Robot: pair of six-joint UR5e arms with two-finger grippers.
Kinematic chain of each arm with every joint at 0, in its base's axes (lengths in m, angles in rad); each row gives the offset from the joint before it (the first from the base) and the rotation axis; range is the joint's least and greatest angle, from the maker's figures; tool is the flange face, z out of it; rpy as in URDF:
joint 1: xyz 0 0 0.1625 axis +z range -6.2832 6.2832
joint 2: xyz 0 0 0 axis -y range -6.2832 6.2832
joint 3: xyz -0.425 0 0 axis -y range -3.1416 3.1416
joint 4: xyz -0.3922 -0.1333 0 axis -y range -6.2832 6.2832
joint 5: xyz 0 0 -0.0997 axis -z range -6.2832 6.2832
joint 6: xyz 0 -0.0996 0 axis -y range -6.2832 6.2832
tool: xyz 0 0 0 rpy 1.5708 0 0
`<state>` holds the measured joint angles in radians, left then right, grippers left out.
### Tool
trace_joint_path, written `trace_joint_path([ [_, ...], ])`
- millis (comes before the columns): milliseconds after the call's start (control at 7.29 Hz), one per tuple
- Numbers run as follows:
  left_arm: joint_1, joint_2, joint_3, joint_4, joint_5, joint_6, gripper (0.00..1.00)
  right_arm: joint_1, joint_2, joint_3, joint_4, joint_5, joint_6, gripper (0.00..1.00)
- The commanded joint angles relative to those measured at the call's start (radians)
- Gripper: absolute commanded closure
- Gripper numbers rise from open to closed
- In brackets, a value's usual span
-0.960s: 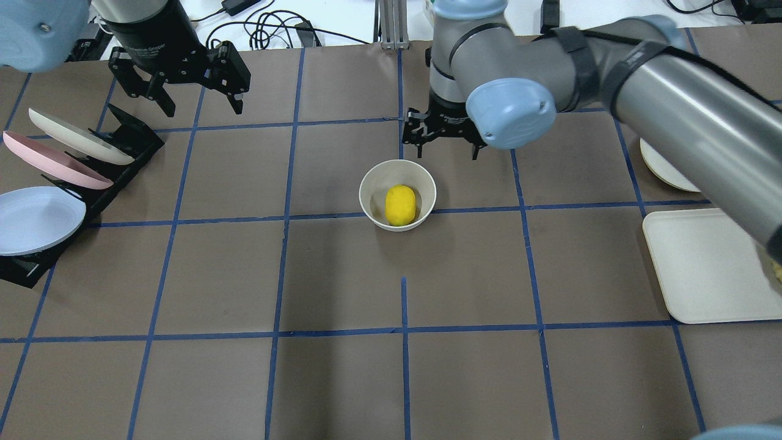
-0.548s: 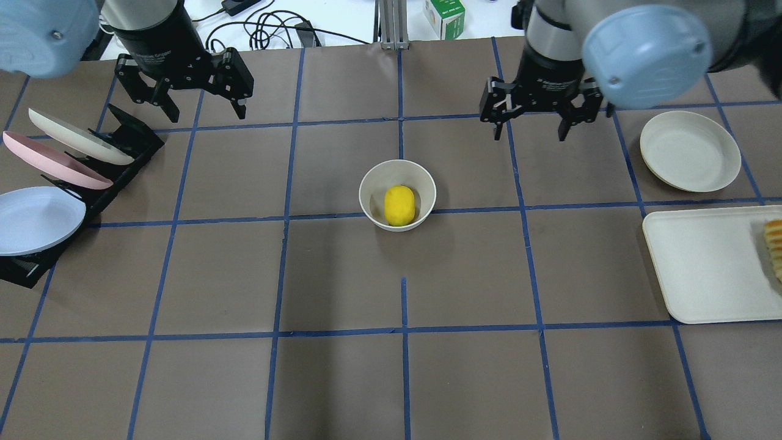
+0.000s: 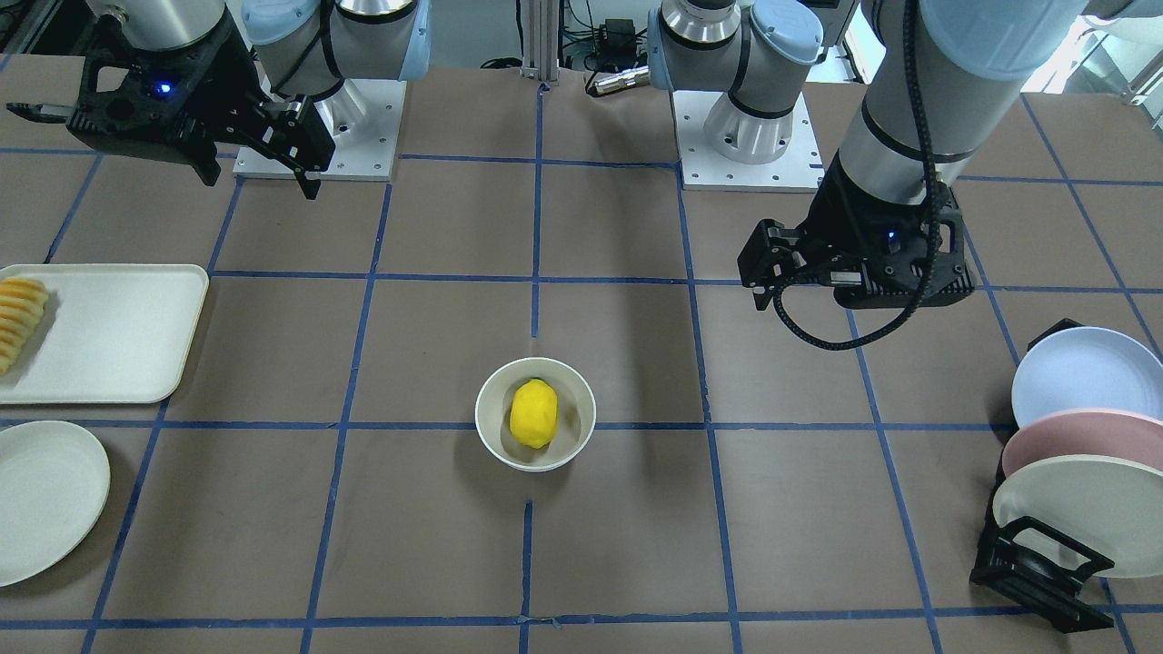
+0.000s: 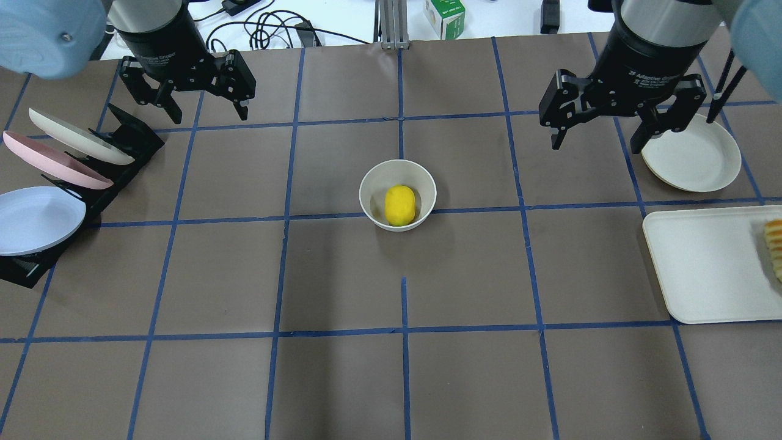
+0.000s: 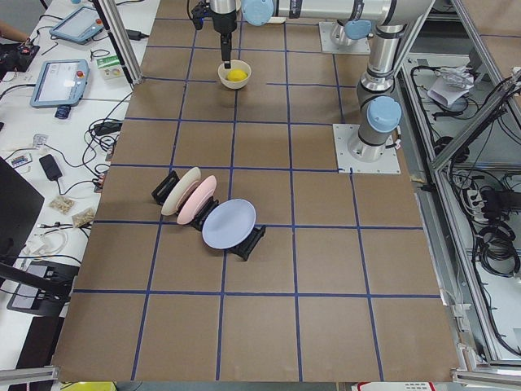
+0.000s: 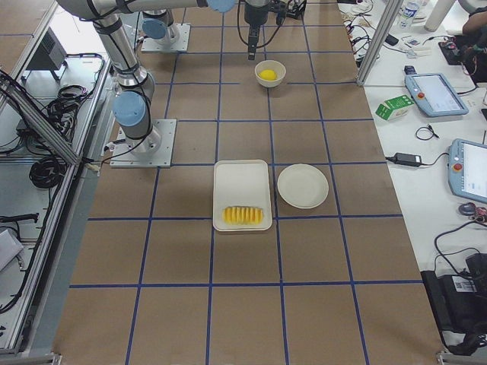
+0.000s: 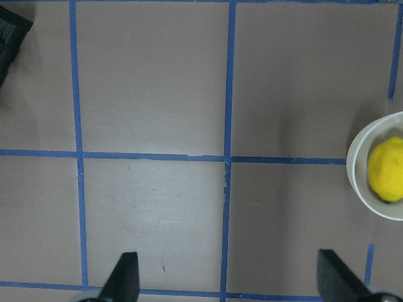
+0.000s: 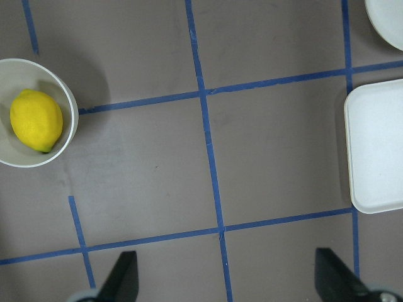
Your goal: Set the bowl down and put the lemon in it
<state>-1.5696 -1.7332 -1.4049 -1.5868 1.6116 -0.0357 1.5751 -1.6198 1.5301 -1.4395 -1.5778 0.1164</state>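
The cream-white bowl (image 4: 398, 194) stands upright at the middle of the table with the yellow lemon (image 4: 400, 205) lying inside it. Both also show in the front view, bowl (image 3: 536, 426) and lemon (image 3: 533, 413), and in both wrist views, lemon (image 7: 386, 178) and lemon (image 8: 36, 121). My left gripper (image 4: 206, 112) is open and empty, high at the back left beside the plate rack. My right gripper (image 4: 595, 141) is open and empty, raised at the back right, well away from the bowl.
A black rack (image 4: 119, 153) with cream, pink and blue plates stands at the left edge. A flat cream plate (image 4: 693, 160) and a white tray (image 4: 702, 264) with sliced food (image 4: 774, 247) lie at the right. Cables and a green box (image 4: 445, 10) lie beyond the table's back edge.
My right arm has swung from above the bowl to the back right and risen, uncovering the plate and tray. The left gripper has barely shifted. Bowl and lemon have not moved.
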Motion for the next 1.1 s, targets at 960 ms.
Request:
trace_joint_path([
  [960,0.000,-0.002,0.000,0.007,-0.001,-0.001,0.00,0.000,-0.005,0.032,-0.015,0.004,-0.041,0.00],
])
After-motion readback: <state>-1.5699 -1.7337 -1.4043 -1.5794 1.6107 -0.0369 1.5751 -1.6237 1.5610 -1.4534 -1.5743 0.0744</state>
